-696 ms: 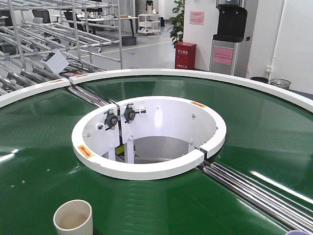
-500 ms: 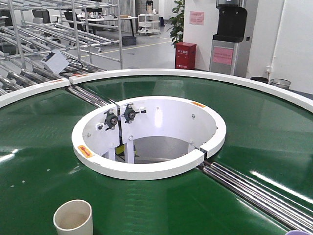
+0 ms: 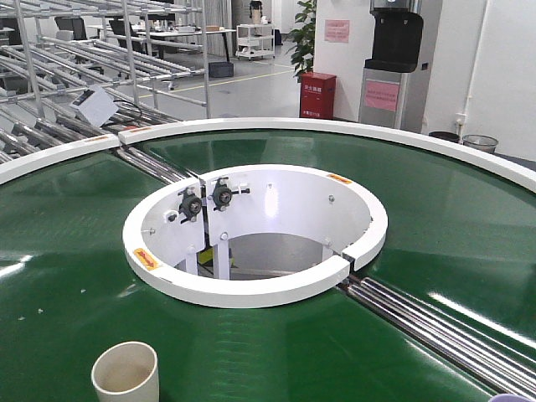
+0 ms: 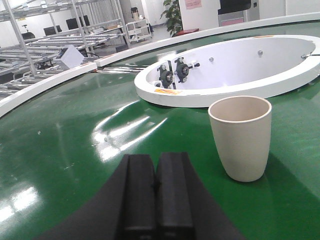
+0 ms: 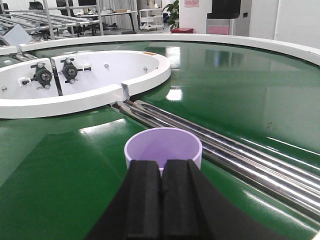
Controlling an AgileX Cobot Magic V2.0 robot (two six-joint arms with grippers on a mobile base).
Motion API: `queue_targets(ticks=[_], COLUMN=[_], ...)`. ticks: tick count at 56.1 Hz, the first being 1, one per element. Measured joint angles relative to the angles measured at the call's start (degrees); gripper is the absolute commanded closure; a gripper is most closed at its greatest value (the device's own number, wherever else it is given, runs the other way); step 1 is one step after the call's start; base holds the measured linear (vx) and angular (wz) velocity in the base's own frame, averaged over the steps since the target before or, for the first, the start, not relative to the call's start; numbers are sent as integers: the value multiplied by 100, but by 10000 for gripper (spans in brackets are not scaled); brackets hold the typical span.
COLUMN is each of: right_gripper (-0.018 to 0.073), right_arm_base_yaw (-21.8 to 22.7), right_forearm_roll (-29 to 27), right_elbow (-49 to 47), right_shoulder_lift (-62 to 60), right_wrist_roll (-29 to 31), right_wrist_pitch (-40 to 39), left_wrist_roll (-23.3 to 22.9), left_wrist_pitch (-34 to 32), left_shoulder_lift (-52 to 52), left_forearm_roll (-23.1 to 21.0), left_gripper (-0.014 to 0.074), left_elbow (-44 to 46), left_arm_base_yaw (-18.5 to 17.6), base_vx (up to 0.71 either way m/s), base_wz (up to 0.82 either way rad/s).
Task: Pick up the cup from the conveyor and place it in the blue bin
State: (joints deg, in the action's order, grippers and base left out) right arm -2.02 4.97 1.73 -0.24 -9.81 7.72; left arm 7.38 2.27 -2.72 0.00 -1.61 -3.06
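1. My left gripper [image 4: 156,167] has its fingers pressed together, empty; the beige cup [image 4: 240,137] stands upright on the conveyor [image 4: 70,150] just ahead, to their right, untouched.
2. My right gripper [image 5: 161,172], fingers likewise pressed together, sits directly behind a lilac cup [image 5: 163,145] beside steel rollers [image 5: 240,150].

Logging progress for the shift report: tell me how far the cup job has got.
Done: nothing visible; no cup is lifted and the blue bin is in no view. In hand: the left fingers are shut and empty near the cream cup, upright on the conveyor; the right fingers are shut and empty just short of a purple cup. Left: open, grasp a cup, carry it to the bin.
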Motion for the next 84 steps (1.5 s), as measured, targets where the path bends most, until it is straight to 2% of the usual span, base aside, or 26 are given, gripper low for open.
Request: queue_targets(ticks=[7, 12, 17, 20, 24, 30, 38, 43, 48, 57, 65, 77, 84], right_gripper=[568, 568, 568, 568, 568, 568, 568, 568, 568, 553, 460, 129, -1], right_arm_base_yaw=[0, 0, 0, 0, 0, 0, 0, 0, 0, 0, 0, 0, 0], right_forearm_roll=[-14, -146, -251, -255, -226, -8, 153, 155, 155, 138, 138, 138, 138], right_elbow=[0, 0, -20, -190, -785, -2203, -4065, -4816, -5101, -5012, -4941, -4941, -4941], right_shoulder_lift=[0, 0, 0, 0, 12, 316, 1310, 2044, 2474, 2785, 2798, 2798, 2798], right_wrist_roll=[-5, -77, -89, -68, 48, 362, 580, 593, 598, 604, 604, 604, 604], right_wrist_pitch=[-91, -482, -730, -622, -333, 127, 630, 787, 807, 953, 1004, 997, 891], left_wrist_roll=[0, -23, -374, -738, -944, -928, -692, -609, -596, -596, -596, -596, -602], left_wrist_pitch=[0, -163, -648, -699, -572, -26, 534, 812, 1013, 1279, 1319, 1378, 1408], left_shoulder_lift=[0, 0, 0, 0, -57, -456, -1647, -2556, -3150, -3750, -3876, -3875, -3875], left_forearm_roll=[0, 0, 0, 0, 0, 0, 0, 0, 0, 0, 0, 0, 0], left_gripper=[603, 603, 603, 603, 603, 603, 603, 603, 603, 588, 505, 281, 201], left_elbow=[0, 0, 69, 275, 982, 2339, 4424, 5352, 5682, 5726, 5726, 5730, 5730], left_arm_base_yaw=[0, 0, 0, 0, 0, 0, 0, 0, 0, 0, 0, -5, -5], base_vx=[0, 0, 0, 0, 0, 0, 0, 0, 0, 0, 0, 0, 0], base_wz=[0, 0, 0, 0, 0, 0, 0, 0, 0, 0, 0, 0, 0])
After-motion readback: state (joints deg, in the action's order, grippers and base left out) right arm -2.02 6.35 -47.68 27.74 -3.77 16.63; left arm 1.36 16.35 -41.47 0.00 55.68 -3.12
